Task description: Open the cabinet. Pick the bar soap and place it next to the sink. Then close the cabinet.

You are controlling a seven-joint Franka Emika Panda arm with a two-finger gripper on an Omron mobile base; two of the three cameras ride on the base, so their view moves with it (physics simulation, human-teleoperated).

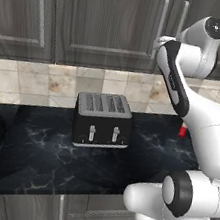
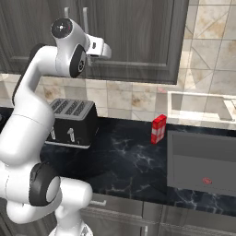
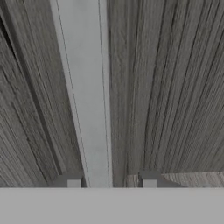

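The cabinet [image 1: 106, 25] spans the top of the left base view, both doors closed, its wood grain also covering the hand view. The black marbled countertop [image 2: 124, 161] runs across the lower half of the right base view. The sink [image 2: 203, 161] sits at right centre of that view. The black toaster [image 1: 102, 120] stands at frame centre in the left base view. The silver bar handle [image 3: 85, 92] runs top to bottom, left of centre in the hand view. The gripper [image 3: 111, 180] sits at the bottom there, one fingertip on each side of the handle with small gaps showing; whether the jaws are pinching it cannot be told. The red-and-white box [image 2: 158, 129] stands just left of the sink.
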